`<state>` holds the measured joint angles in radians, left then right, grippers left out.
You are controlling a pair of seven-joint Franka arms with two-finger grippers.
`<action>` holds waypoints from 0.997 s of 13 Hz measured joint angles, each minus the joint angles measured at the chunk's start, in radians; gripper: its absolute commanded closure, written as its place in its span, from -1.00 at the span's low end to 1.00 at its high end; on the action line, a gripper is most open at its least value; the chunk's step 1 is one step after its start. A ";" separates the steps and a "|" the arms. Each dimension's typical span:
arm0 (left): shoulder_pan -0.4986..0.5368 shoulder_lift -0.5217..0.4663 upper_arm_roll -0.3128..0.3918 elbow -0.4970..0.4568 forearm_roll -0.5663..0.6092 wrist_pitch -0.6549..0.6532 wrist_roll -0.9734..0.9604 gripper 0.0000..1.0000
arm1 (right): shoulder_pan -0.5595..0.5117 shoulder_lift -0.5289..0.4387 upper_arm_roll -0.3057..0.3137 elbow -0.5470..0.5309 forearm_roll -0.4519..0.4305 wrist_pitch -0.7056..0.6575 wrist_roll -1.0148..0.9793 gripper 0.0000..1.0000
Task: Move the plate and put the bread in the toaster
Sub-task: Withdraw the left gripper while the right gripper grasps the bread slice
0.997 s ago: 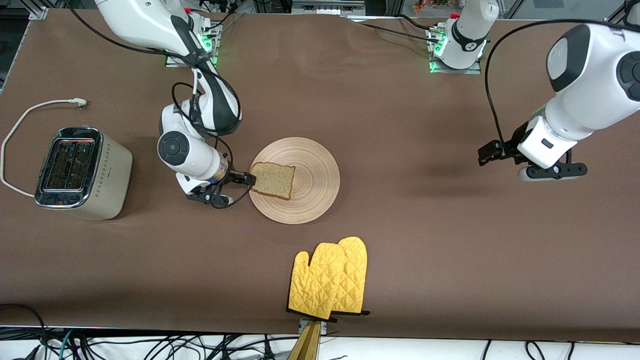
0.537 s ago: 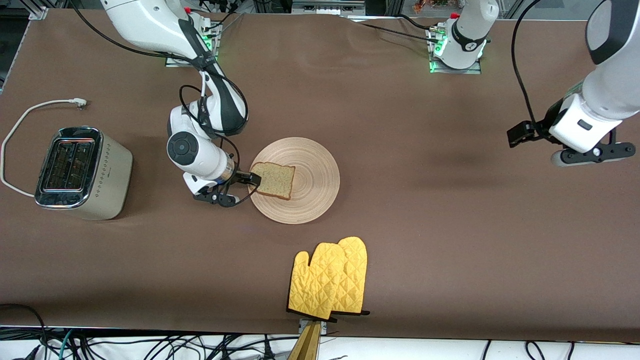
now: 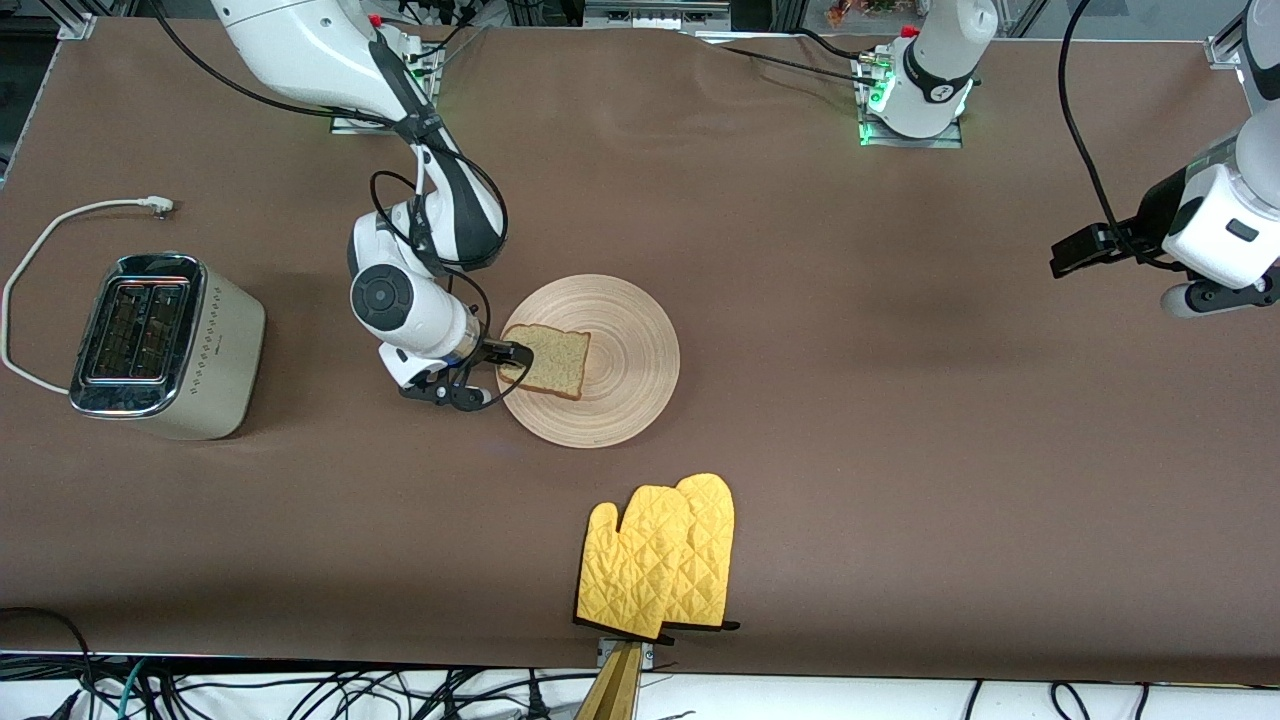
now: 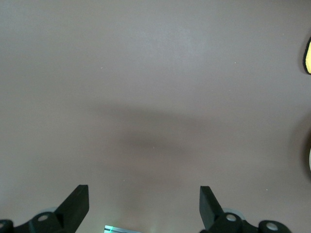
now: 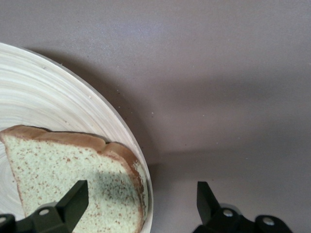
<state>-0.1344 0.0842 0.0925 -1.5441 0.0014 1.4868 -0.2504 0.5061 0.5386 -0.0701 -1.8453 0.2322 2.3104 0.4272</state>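
Note:
The pale wooden plate [image 3: 630, 350] lies mid-table with the bread [image 3: 550, 362] on the part of it toward the right arm's end. The cream toaster [image 3: 160, 345] stands at the right arm's end, slots up. My right gripper [image 3: 487, 380] is open and low at the plate's rim beside the bread. In the right wrist view it [image 5: 142, 189] straddles the rim [image 5: 124, 126], with one finger over the bread [image 5: 58, 165] and the other over bare table. My left gripper [image 3: 1215, 297] is open and empty, raised over bare table at the left arm's end [image 4: 143, 191].
A yellow oven mitt [image 3: 660, 555] lies near the table's front edge, nearer the front camera than the plate; its edge shows in the left wrist view [image 4: 308, 54]. The toaster's white cord [image 3: 60, 225] loops toward the table's end.
My right gripper has moved closer to the plate, over the bread's edge. My left arm has swung away from the plate toward its own end of the table.

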 measured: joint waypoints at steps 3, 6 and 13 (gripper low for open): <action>-0.005 0.001 0.002 0.004 -0.014 -0.001 -0.004 -1.00 | 0.003 0.001 0.000 0.000 0.000 -0.003 -0.001 -0.39; 0.023 0.003 0.002 0.005 -0.064 -0.001 -0.004 -1.00 | 0.015 0.001 0.000 0.000 0.000 -0.009 -0.001 -0.32; 0.098 -0.008 -0.082 0.020 -0.068 -0.002 -0.016 -1.00 | 0.031 0.001 0.000 0.000 -0.001 -0.019 -0.002 0.60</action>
<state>-0.0360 0.0763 0.0101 -1.5241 -0.0665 1.4853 -0.2665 0.5371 0.5398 -0.0702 -1.8452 0.2312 2.2911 0.4253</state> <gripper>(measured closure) 0.000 0.612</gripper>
